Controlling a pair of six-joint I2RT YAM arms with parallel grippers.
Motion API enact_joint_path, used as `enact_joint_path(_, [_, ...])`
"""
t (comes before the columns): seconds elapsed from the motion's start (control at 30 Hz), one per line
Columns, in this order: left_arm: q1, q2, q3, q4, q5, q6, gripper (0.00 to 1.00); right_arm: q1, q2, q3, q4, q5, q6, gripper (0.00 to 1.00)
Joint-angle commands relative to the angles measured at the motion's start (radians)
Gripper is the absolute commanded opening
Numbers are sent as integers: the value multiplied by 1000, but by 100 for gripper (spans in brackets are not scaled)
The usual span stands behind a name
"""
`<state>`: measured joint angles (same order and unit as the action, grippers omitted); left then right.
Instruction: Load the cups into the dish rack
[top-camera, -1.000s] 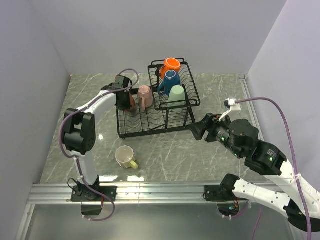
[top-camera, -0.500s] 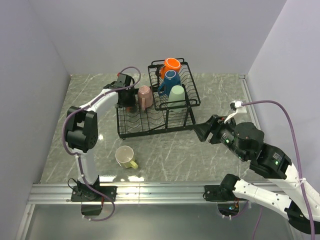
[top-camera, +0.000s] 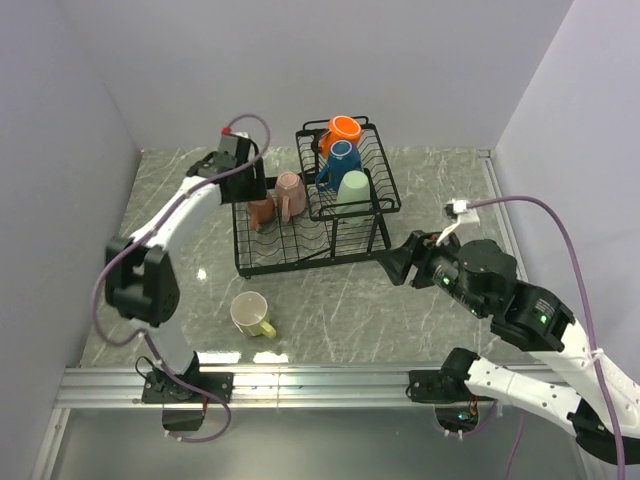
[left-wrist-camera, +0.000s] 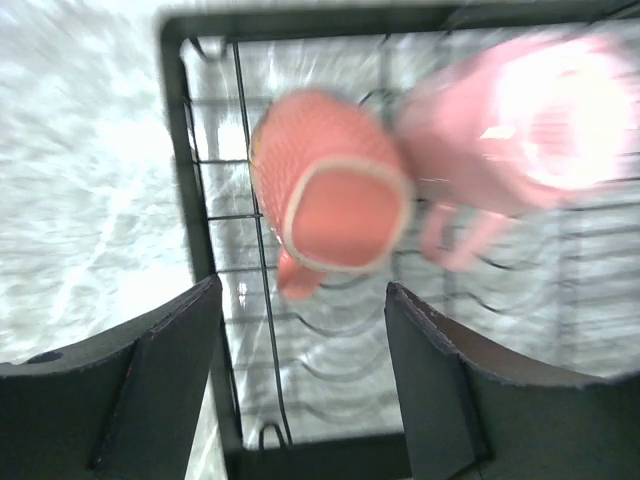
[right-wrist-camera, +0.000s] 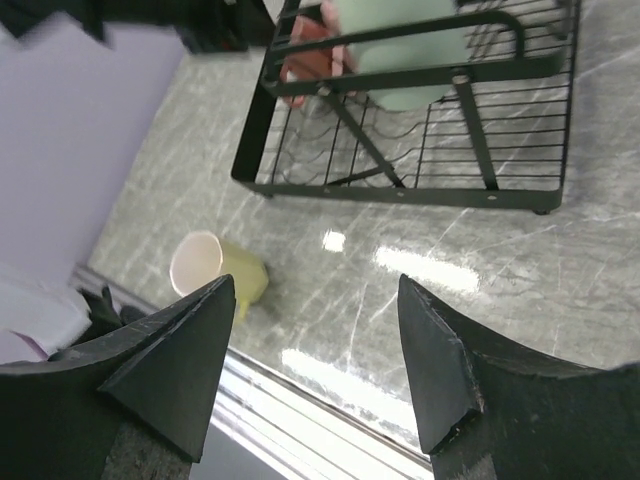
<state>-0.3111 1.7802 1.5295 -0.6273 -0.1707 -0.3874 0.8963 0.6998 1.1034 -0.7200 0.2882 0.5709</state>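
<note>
The black wire dish rack (top-camera: 300, 263) stands at mid-table. Its raised upper basket (top-camera: 386, 180) holds an orange cup (top-camera: 345, 128), a blue cup (top-camera: 343, 160) and a pale green cup (top-camera: 353, 190). A pink cup (top-camera: 290, 190) and a salmon cup (top-camera: 262, 211) sit in the lower tray's back left corner. A yellow cup (top-camera: 250, 315) stands upright on the table in front of the rack. My left gripper (top-camera: 252, 188) hangs open just above the salmon cup (left-wrist-camera: 330, 195), touching nothing. My right gripper (top-camera: 395, 262) is open and empty, right of the rack, with the yellow cup (right-wrist-camera: 215, 270) far ahead of it.
Grey walls close in the marble table on the left, back and right. A metal rail (top-camera: 320, 378) runs along the near edge by the arm bases. The rack's front frame (right-wrist-camera: 400, 190) lies between my right gripper and the cups in the rack.
My left gripper has opened, let go of the salmon cup in the lower tray, and lifted back to the left. The right arm has only shifted slightly.
</note>
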Motion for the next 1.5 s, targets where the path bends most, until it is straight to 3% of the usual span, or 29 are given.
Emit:
enact_joint_path(0.0, [3, -189, 63, -32, 13, -14, 72, 10, 78, 41, 48, -89, -78, 73])
enact_joint_path(0.23, [24, -425, -84, -52, 60, -79, 72, 177, 377, 231, 21, -107, -216, 73])
enact_joint_path(0.47, [32, -616, -209, -117, 77, -143, 72, 197, 682, 366, 65, -314, -223, 74])
enact_joint_path(0.67, [30, -763, -276, -193, 69, -182, 71, 237, 927, 475, 54, -371, -253, 74])
enact_joint_path(1.0, [30, -916, -272, -330, 39, -209, 71, 283, 1106, 497, 94, -389, -232, 74])
enact_joint_path(1.47, [30, -953, -239, -391, 91, -217, 70, 289, 1274, 533, 116, -261, -151, 67])
